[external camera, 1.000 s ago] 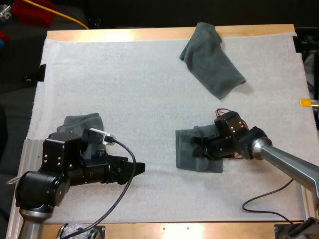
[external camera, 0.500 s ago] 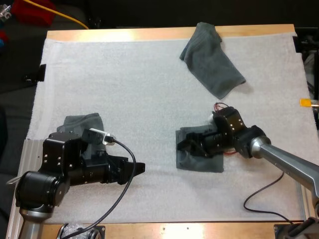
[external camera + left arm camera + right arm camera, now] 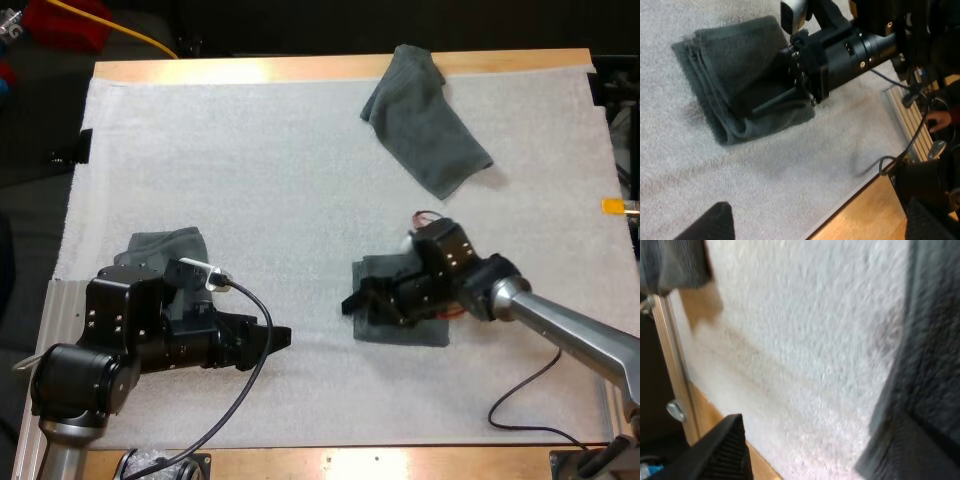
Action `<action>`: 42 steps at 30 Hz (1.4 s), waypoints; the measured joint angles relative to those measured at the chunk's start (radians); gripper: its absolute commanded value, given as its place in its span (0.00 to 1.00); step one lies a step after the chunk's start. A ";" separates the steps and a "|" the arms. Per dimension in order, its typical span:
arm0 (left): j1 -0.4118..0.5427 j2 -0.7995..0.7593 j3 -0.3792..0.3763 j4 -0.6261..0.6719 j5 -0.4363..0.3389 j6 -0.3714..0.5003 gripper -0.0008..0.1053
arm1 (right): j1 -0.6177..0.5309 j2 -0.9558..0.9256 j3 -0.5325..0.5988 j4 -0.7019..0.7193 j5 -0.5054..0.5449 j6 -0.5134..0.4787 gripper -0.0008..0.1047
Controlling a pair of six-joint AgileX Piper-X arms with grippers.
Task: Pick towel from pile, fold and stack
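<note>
Right claw (image 3: 358, 300) sits low at the left edge of the folded towel (image 3: 375, 272), right of centre on the mat (image 3: 250, 170). Its fingers are spread wide and grip nothing: 1 at the towel's edge, 1 over bare mat. Left claw (image 3: 278, 337) is near the front, spread and empty. 1 crumpled towel (image 3: 425, 125) lies at the desk's (image 3: 300, 68) far edge. A dark towel beside the left arm is likely the stack (image 3: 165, 245).

Step, as I read it: fold about finished, transfer pending. Next move calls for pinching every layer at the edge, lifting without unfolding, and carrying it left to the stack.
</note>
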 measured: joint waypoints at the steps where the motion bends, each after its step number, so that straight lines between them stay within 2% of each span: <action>1: 0.000 0.000 0.000 0.000 0.000 0.000 0.64 | 0.011 0.000 0.000 0.000 0.016 0.000 0.59; 10: 0.000 0.000 0.000 0.000 0.000 0.000 0.64 | 0.027 -0.006 0.000 0.003 0.060 -0.010 0.58; 19: 0.000 0.000 0.000 0.000 0.000 0.000 0.64 | 0.027 -0.176 0.000 0.027 0.229 -0.038 0.57; 21: 0.000 0.000 0.000 0.000 0.000 0.009 0.64 | 0.027 -0.219 0.000 0.055 0.263 -0.071 0.58; 27: 0.000 0.000 0.000 0.000 0.000 0.014 0.64 | 0.027 -0.324 0.000 0.224 0.380 -0.154 0.74; 35: 0.000 0.000 0.000 -0.024 0.000 0.035 0.64 | 0.027 -0.451 0.000 0.421 0.490 -0.239 0.74; 39: 0.000 0.006 0.000 -0.053 -0.002 0.035 0.64 | 0.027 -0.510 0.000 0.461 0.526 -0.242 0.74; 42: 0.000 0.021 0.000 -0.060 -0.002 0.035 0.68 | 0.027 -0.533 0.000 0.472 0.538 -0.242 0.74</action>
